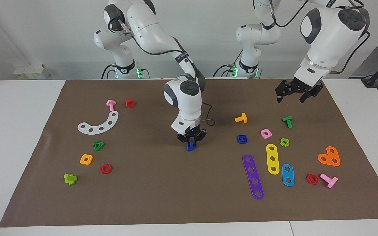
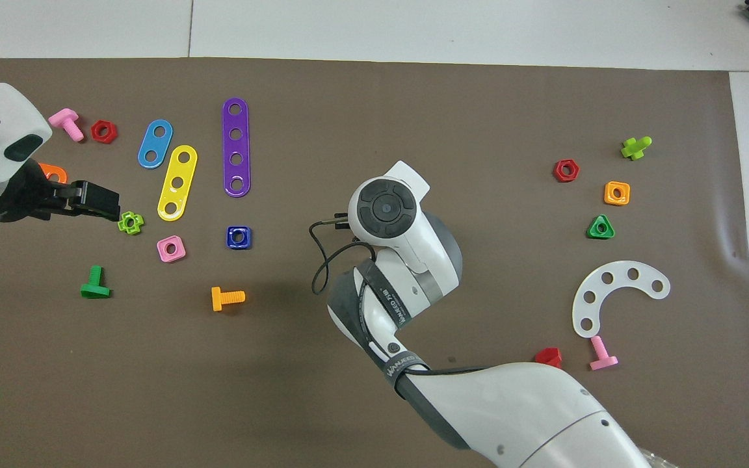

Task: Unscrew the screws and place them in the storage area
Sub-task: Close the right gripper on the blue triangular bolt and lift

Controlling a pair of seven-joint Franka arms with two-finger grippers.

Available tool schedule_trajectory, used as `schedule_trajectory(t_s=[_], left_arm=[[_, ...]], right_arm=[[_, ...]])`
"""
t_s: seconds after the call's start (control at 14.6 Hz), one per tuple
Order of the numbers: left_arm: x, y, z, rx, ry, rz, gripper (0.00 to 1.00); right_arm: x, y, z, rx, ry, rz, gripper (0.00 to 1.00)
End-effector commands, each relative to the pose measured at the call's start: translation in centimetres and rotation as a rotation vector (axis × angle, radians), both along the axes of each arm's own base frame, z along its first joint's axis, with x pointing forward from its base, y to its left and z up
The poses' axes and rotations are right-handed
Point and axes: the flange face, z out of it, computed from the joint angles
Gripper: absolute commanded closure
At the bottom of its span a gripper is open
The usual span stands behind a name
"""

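Spanning the surface: a plain brown paper mat (image 1: 162,193) covers most of the white surface (image 1: 15,137), with loose colourful plastic parts clustered toward each arm's end.
Right arm pose: it reaches from its base out over the middle of the mat, elbow bent, wrist pointing straight down.
Left arm pose: it waits raised over the mat's corner at its own end, wrist pointing straight down.
Right hand: the right hand (image 1: 191,142) is low at the mat's centre, fingers closed on the small dark-blue plastic triangular-headed bolt (image 1: 191,147); its own wrist hides it in the overhead view.
Left hand: the left hand (image 1: 294,92) hangs in the air with its fingers spread and nothing between them, above the lime-green plastic nut (image 1: 287,121).
Bolt position: it sits directly under the right hand, head down at the mat, shank up between the fingertips.
Square nut: the dark-blue plastic square nut with a round hole (image 1: 242,139) lies flat toward the left arm's end, well apart from the right hand, beside the pink square nut (image 1: 265,133) and farther from the robots than the orange bolt (image 1: 241,118).
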Motion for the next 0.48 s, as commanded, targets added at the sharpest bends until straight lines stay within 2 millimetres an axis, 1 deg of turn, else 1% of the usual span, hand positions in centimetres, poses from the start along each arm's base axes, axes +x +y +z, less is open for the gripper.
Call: schedule_trajectory(t_s=[0.0,0.14,0.21,0.27,0.34,0.41], left_arm=[[-0.9,0.1,0.2,0.026,-0.012,0.009,0.00],[-0.9,0.1,0.2,0.026,-0.012,0.009,0.00],[-0.9,0.0,0.2,0.025,-0.014,0.008,0.00],[-0.9,0.0,0.2,0.025,-0.015,0.008,0.00],[-0.8,0.0,0.3,0.025,-0.019,0.008,0.00],[-0.8,0.0,0.2,0.025,-0.019,0.008,0.00]], right_arm=[[0.7,-0.9,0.9,-0.001,-0.012,0.012,1.00],[1.1,-1.3,1.9,0.001,-0.007,0.000,1.00],[1.8,-2.9,3.4,0.005,-0.017,-0.023,1.00],[2.7,-5.7,5.3,0.014,-0.027,-0.045,1.00],[3.0,-8.7,6.5,0.009,-0.019,-0.042,1.00],[3.1,-12.0,8.0,0.007,-0.022,-0.025,1.00]])
